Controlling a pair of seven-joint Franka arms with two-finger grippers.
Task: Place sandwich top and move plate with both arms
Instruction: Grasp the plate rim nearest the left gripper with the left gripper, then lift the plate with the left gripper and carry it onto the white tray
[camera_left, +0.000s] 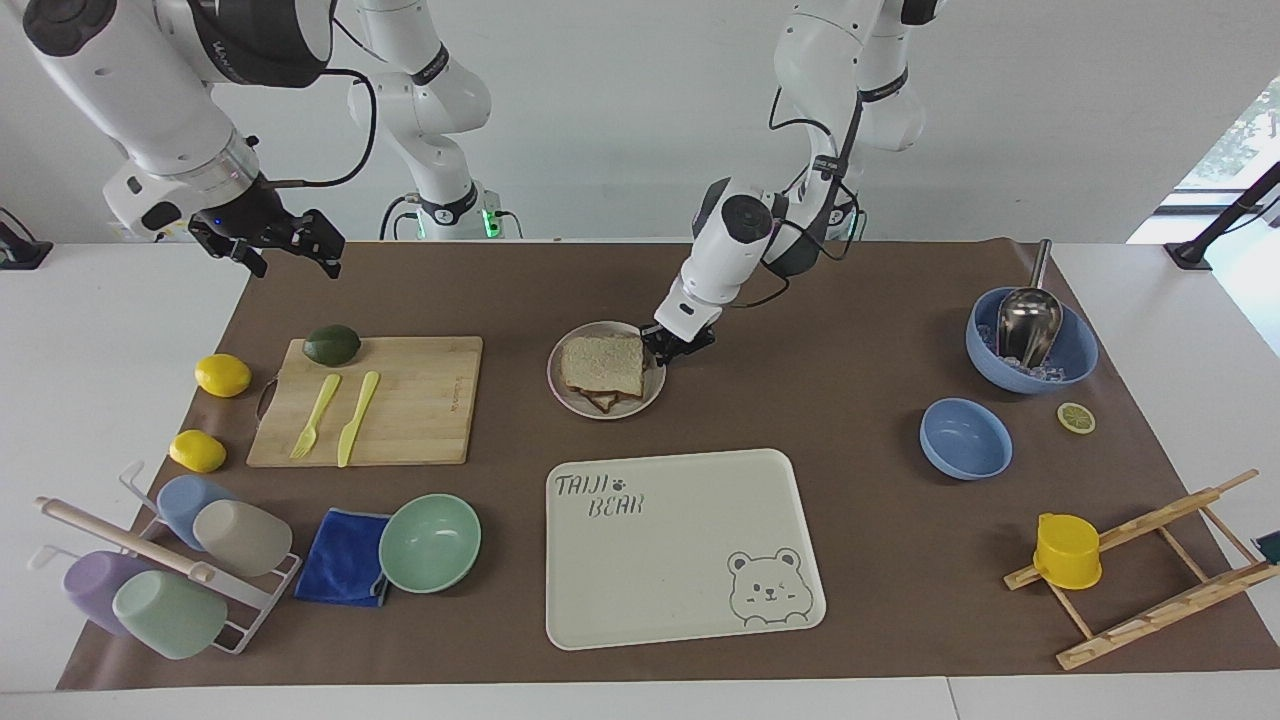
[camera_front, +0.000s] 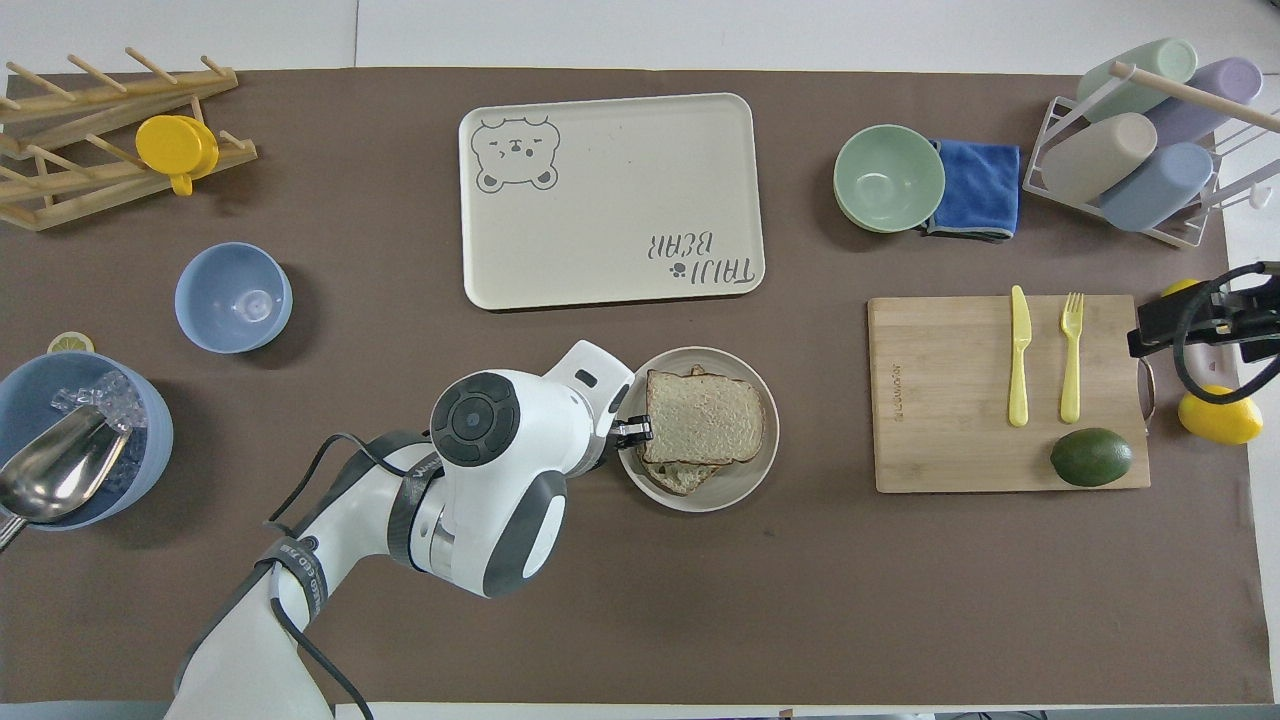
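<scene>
Two arms are running out of frame at the top of the facing view. Right gripper (camera_left: 290, 250) is hanging with fingers spread wide, holding nothing, over the brown mat (camera_left: 860, 560) edge near the cutting board (camera_left: 410, 400); overhead it is showing only partly. Sandwich top (camera_left: 603, 364) is lying on the plate (camera_left: 560, 396), covering most of the lower slice. Left gripper (camera_left: 668, 350) is pinching the plate's rim, fingers closed on it. White table and plain white wall are surrounding the mat.
</scene>
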